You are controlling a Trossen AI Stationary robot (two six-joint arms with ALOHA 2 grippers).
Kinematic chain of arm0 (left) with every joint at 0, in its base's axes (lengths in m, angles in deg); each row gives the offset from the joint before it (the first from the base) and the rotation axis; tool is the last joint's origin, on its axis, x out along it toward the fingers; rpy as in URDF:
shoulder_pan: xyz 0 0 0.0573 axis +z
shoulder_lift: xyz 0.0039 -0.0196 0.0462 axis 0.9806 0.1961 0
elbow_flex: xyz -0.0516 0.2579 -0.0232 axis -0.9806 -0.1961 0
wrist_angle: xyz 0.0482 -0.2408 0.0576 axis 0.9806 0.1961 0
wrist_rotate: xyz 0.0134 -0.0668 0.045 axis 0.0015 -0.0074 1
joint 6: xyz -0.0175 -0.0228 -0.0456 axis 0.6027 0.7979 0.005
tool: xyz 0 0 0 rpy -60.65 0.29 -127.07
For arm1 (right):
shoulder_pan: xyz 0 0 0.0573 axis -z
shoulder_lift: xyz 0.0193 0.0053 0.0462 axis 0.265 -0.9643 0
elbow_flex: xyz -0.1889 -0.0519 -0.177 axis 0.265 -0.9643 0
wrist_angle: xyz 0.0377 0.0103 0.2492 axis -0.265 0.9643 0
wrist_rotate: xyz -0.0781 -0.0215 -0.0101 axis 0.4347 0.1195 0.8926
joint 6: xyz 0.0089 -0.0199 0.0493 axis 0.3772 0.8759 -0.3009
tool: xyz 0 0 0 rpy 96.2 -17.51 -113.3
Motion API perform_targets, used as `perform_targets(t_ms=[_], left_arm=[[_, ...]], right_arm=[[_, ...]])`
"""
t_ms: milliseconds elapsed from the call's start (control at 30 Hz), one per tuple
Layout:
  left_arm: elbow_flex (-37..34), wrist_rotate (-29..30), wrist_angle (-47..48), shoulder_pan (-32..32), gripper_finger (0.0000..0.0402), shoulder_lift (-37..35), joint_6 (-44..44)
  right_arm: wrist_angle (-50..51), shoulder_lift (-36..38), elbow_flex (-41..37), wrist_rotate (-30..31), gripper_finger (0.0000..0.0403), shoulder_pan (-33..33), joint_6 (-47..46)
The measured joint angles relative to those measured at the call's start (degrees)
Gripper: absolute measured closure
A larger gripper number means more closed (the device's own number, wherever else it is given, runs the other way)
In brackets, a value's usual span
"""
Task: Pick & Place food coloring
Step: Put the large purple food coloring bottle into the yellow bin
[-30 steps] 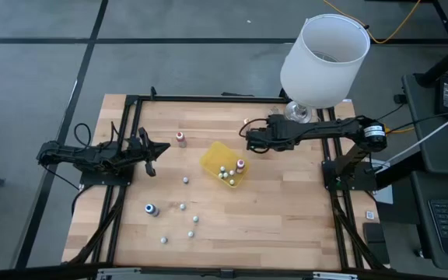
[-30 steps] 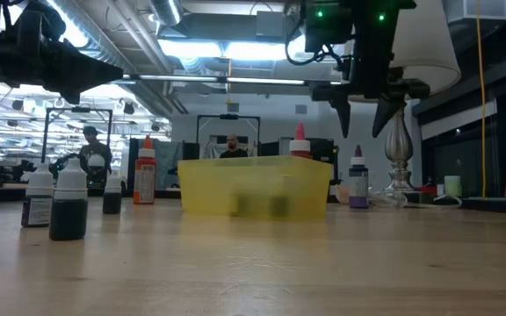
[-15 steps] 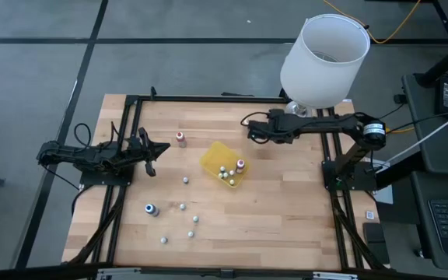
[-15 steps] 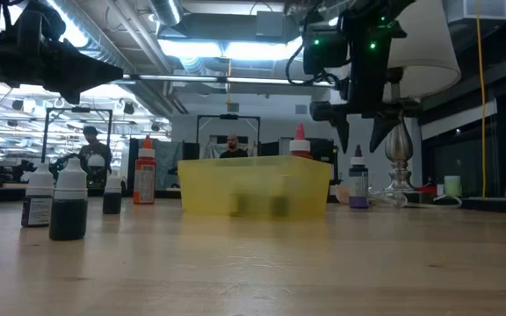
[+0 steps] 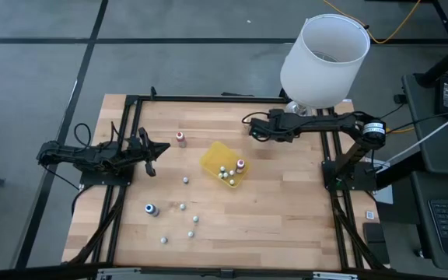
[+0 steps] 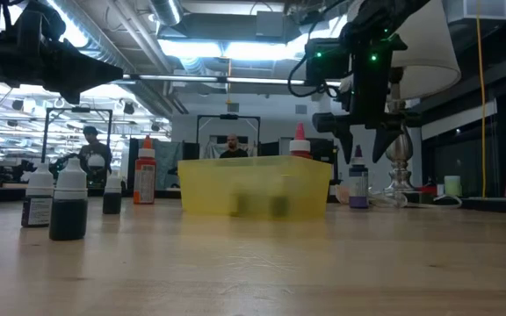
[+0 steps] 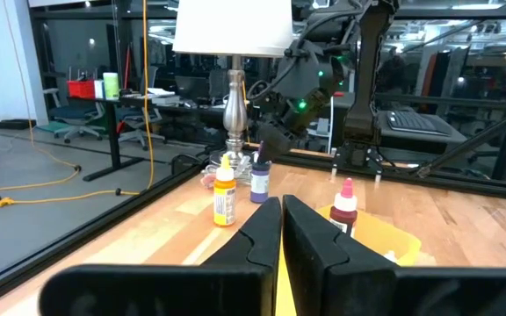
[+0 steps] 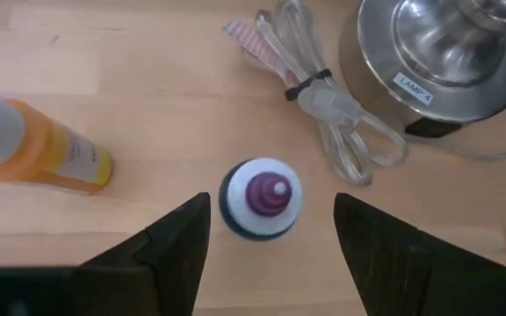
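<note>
The food coloring is a set of small dropper bottles. A purple-capped one [image 8: 260, 198] stands upright near the table's far edge, beside an orange one [image 8: 33, 149]. My right gripper [image 8: 271, 215] hangs open just above the purple bottle, slanting down, a finger on either side and touching nothing. A red-capped bottle [image 5: 180, 138], a blue one [image 5: 151, 208] and several whitish ones [image 5: 185, 180] stand on the table. More of them sit in the yellow tray [image 5: 215, 155]. My left gripper [image 5: 152, 152] waits shut at the table's left, holding nothing.
A lamp stands at the far right; its metal base [image 8: 446, 53] is close behind the purple bottle, and its white shade [image 5: 323, 58] hangs over the arm. A bundled clear cable [image 8: 323, 96] lies beside the base. Black frame rails [image 5: 123, 155] run along the table's sides.
My right gripper has moved toward the table's far edge and down, to just above the purple-capped bottle by the lamp base. Its fingers stay open. No bottle has moved.
</note>
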Motion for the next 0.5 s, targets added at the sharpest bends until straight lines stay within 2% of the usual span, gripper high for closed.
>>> perform_targets(t_ms=[167,500], left_arm=[[0.01,-0.02,0.00,0.00,0.0393,0.00,0.00],[0.00,0.00,0.00,0.00,0.0389,0.00,0.00]], right_arm=[[-0.19,-0.10,0.00,-0.11,0.0168,0.54,0.10],[-2.50,-0.66,-0.02,-0.61,0.0246,1.11,1.91]])
